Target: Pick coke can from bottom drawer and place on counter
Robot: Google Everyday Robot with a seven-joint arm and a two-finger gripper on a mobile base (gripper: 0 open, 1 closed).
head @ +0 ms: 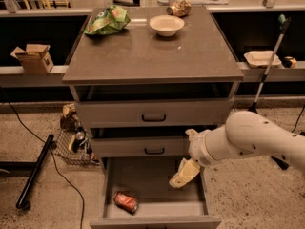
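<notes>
The coke can (126, 202), small and red, lies on its side at the front left of the open bottom drawer (157, 182). My gripper (183, 174) hangs over the right side of that drawer, above its floor and to the right of the can, apart from it. The white arm reaches in from the right. The counter (152, 56) is the grey-brown slab on top of the cabinet.
On the counter lie a green snack bag (107, 20), a white bowl (167, 25) and a brownish-gold can (179, 7). Two closed drawer fronts (153, 113) with black handles sit above the open drawer. A wire basket (71, 144) and a black pole (35, 171) are on the floor to the left.
</notes>
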